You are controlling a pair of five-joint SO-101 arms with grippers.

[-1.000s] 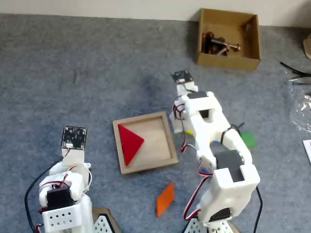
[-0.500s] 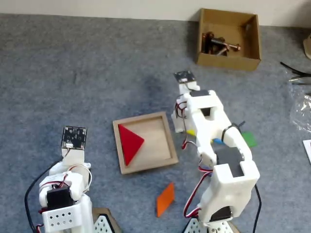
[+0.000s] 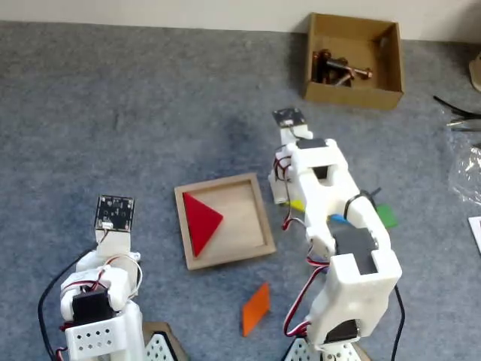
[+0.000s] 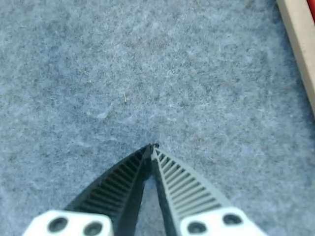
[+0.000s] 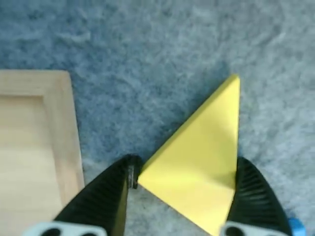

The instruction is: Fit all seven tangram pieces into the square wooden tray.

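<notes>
The square wooden tray (image 3: pixel 259 226) lies mid-table with a red triangle (image 3: pixel 201 219) in its left part. In the right wrist view, my right gripper (image 5: pixel 184 167) is shut on a yellow triangle (image 5: pixel 202 157), one finger against each side, just beside the tray's rim (image 5: pixel 69 128). From above, a bit of the yellow triangle (image 3: pixel 297 204) shows under that arm. A blue piece (image 3: pixel 340 219) and a green piece (image 3: pixel 386 216) lie to its right. An orange parallelogram (image 3: pixel 256 308) lies near the front. My left gripper (image 4: pixel 152 146) is shut over bare carpet, left of the tray's rim (image 4: pixel 295 44).
A cardboard box (image 3: pixel 353 84) with metal parts stands at the back right. A plastic bag (image 3: pixel 466 173) and tools (image 3: pixel 458 113) sit at the right edge. Grey carpet lies open at the back left.
The right arm has shifted slightly to the right, away from the tray. The left arm has stayed still.
</notes>
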